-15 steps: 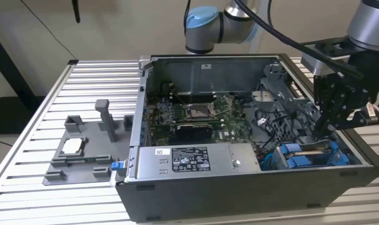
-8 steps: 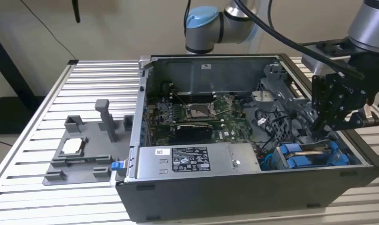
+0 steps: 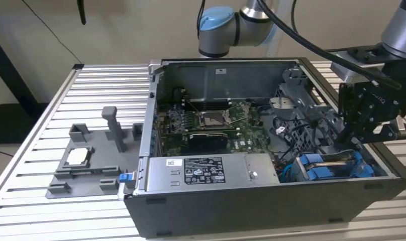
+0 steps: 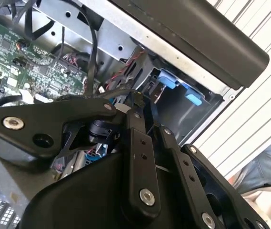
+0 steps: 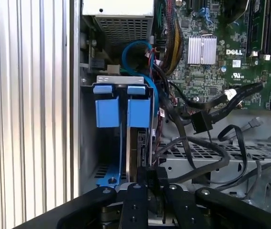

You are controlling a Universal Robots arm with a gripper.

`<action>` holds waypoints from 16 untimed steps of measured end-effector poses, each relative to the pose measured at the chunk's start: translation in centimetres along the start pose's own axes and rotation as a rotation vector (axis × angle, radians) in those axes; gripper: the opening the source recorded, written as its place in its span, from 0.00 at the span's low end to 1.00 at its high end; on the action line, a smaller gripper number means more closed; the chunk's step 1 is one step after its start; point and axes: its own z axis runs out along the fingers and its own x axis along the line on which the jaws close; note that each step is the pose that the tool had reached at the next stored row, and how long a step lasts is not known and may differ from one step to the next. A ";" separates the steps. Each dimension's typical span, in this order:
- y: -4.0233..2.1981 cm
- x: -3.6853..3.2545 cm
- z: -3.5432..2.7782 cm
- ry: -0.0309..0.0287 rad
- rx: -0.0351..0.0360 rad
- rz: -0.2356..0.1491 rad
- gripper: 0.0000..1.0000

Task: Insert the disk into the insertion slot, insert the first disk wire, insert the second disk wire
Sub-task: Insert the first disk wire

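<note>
The disk (image 5: 139,143) stands on edge in the insertion slot (image 5: 118,80), a dark metal cage in the case corner. Its blue carrier tabs (image 5: 139,112) point toward the case wall. A second blue carrier (image 5: 106,112) sits in the bay beside it. My gripper (image 5: 149,174) is down inside the case with its fingers closed around a disk wire's plug beside the disk's near end. In the exterior view the gripper (image 3: 347,143) hangs just above the blue carriers (image 3: 330,168). A loose black wire with a black plug (image 5: 202,121) lies free beside the cage, and another wire with a white tag (image 5: 230,93) lies past it.
The grey power-supply box (image 3: 203,173) fills the case's near side, with the green motherboard (image 3: 210,123) behind it. A grey fixture holding a small part (image 3: 89,160) sits on the slatted table (image 3: 28,165) at the exterior view's left. A person's clothing (image 4: 264,167) shows beyond the case.
</note>
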 end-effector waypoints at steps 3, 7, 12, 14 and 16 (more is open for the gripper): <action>-0.02 0.20 0.23 -0.0001 -0.0057 0.004 0.19; -0.32 0.57 0.43 -0.0014 -0.0070 0.005 0.19; -0.40 0.61 0.46 -0.0017 -0.0071 0.005 0.19; -0.41 0.62 0.48 -0.0016 -0.0071 0.005 0.19; -0.41 0.61 0.58 -0.0022 -0.0071 0.005 0.19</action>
